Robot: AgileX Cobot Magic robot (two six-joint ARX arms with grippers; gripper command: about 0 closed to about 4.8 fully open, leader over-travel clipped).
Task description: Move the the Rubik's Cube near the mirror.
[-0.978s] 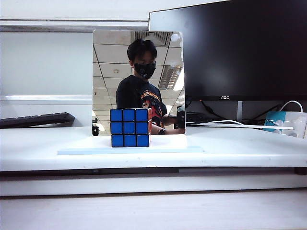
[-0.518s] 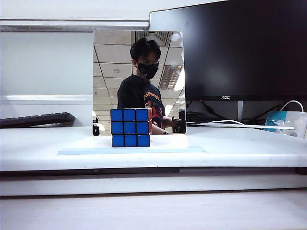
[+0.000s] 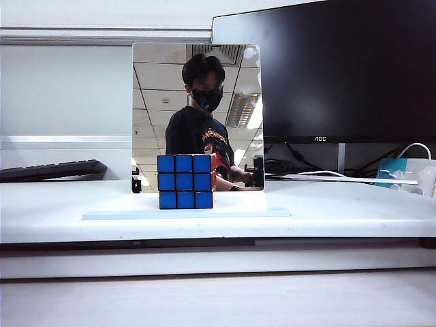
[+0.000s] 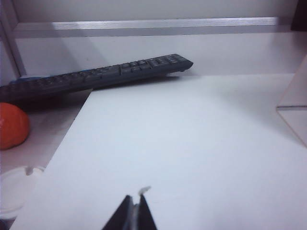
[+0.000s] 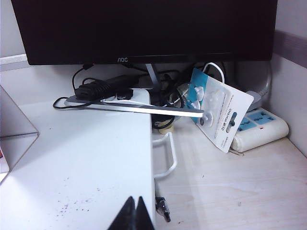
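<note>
Rubik's Cube (image 3: 185,181) is sitting in front of the mirror (image 3: 197,102), unmoved since before. My left pincer (image 4: 135,211) and right pincer (image 5: 134,211) are staying together, holding nothing, at six o'clock.

A white raised surface (image 3: 340,211) carries the mirror (image 3: 197,102) on its pale-blue base, the cube (image 3: 184,181) just before it, a keyboard (image 3: 51,169) and a monitor (image 3: 340,68) stand.
</note>
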